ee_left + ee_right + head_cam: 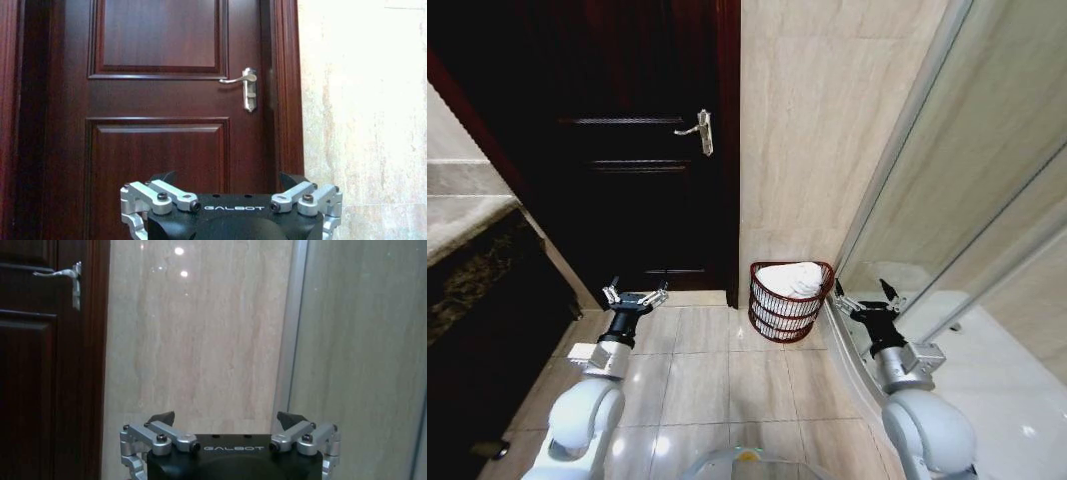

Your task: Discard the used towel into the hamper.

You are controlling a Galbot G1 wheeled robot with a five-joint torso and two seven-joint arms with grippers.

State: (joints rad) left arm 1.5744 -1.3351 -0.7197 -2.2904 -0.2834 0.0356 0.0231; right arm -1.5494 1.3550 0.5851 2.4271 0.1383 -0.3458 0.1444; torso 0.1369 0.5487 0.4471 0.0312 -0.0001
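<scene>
Both grippers spread wide and empty, the towel already lying in the hamper between and ahead of them.

The left gripper [636,296] hangs low over the tiled floor [697,385] with its jaws apart and nothing between them — straight beyond its fingertips stands the dark wooden door [160,100], whose silver lever handle [245,86] sits well above the jaws. The right gripper [868,298] is held at a like height, jaws likewise open and gripping nothing, facing the beige stone wall [200,340] just beside the metal edge of the glass shower screen [360,355]. Between the two grippers and a little farther forward, the hamper [788,316] rests on the floor against the wall beside the door frame — a white towel [789,278] fills its top, clear of either gripper.
</scene>
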